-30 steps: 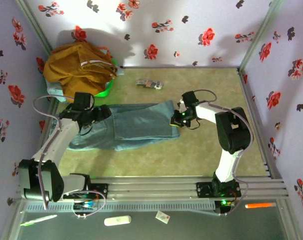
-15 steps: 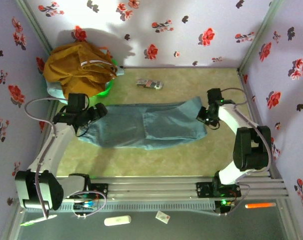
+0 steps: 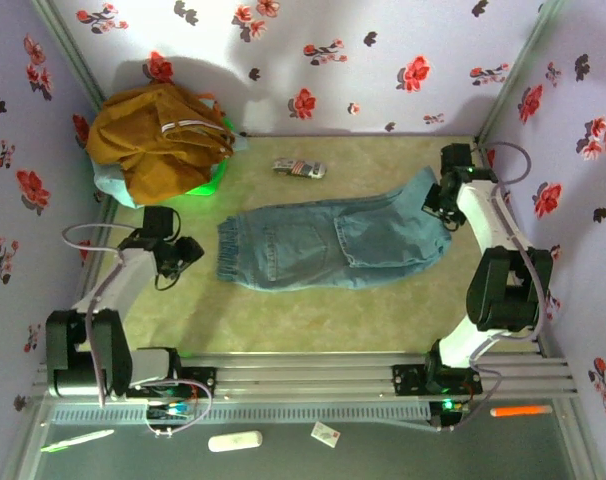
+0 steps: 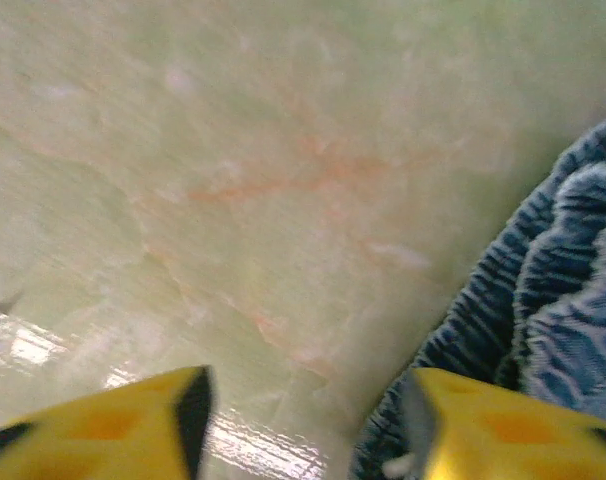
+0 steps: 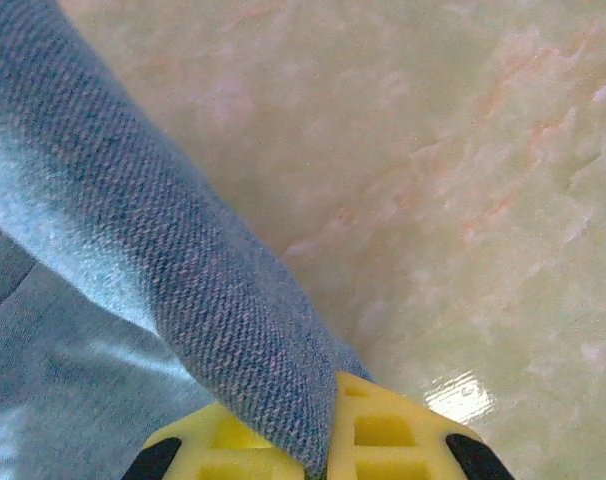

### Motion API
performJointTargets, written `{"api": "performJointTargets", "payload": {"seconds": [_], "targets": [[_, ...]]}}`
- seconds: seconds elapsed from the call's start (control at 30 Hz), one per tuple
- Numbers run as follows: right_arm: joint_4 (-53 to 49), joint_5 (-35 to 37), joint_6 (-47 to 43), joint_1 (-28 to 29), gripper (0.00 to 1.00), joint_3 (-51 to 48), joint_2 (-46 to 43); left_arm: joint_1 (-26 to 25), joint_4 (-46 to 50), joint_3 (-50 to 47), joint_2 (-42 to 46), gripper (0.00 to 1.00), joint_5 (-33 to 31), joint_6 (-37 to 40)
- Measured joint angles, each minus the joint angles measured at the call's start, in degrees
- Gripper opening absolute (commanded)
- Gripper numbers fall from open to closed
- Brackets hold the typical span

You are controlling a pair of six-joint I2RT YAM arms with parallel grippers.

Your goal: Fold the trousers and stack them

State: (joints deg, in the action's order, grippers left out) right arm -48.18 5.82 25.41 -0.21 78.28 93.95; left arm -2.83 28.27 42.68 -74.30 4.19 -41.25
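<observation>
One pair of trousers (image 3: 333,243), leg end hidden in pinch of right gripper (image 5: 323,455); left gripper (image 4: 303,410) parted, empty, fingers cropped.

Lt blue denim trousers (image 3: 333,240), mustard garment (image 3: 153,135) w/ white stripes, red-floral walls (image 3: 383,95).

I can read no words, numbers or brand names in any of my views. A small packet (image 3: 299,168) near the far edge of the table (image 3: 383,300) carries dark and red print, too small to make out. A white card (image 3: 325,433) on the grey ledge (image 3: 403,452) below the table's near edge has red marks, also too small to read. The walls (image 3: 383,40) bear a printed pattern of red and dark flowers, not lettering
</observation>
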Motion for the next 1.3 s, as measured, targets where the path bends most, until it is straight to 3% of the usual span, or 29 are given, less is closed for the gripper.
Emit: {"api": "performJointTargets", "payload": {"seconds": [0.1, 0.27, 0.5, 0.73, 0.97, 1.3], "targets": [[-1.8, -0.6, -0.2, 3.4, 0.00, 1.1, -1.0, -0.7, -2.4, -0.4, -3.7, 0.18, 1.4, 0.4], [-4.9, -3.4, 1.2, 12.8, 0.00, 4.0, -5.3, -4.3, -6.3, -0.3, -9.9, 0.09, 2.5, 1.5], [-4.8, -6.2, 7.4, 30.3, 0.00, 10.3, -6.1, -8.3, -9.3, 1.9, -15.4, 0.05, 2.9, 2.4], [-0.5, -7.3, 15.0, 43.4, 0.00, 17.2, 3.7, -9.8, -10.6, 2.1, -15.9, 0.04, 2.3, 2.6], [2.7, -7.7, 19.3, 50.8, 0.00, 26.8, 17.6, -10.0, -13.0, 0.5, -15.3, 0.03, 2.4, 2.6], [4.9, -11.1, 23.2, 56.6, 0.00, 36.8, 29.4, -10.0, -15.0, -0.9, -14.6, 0.00, 2.5, 2.6]]}}
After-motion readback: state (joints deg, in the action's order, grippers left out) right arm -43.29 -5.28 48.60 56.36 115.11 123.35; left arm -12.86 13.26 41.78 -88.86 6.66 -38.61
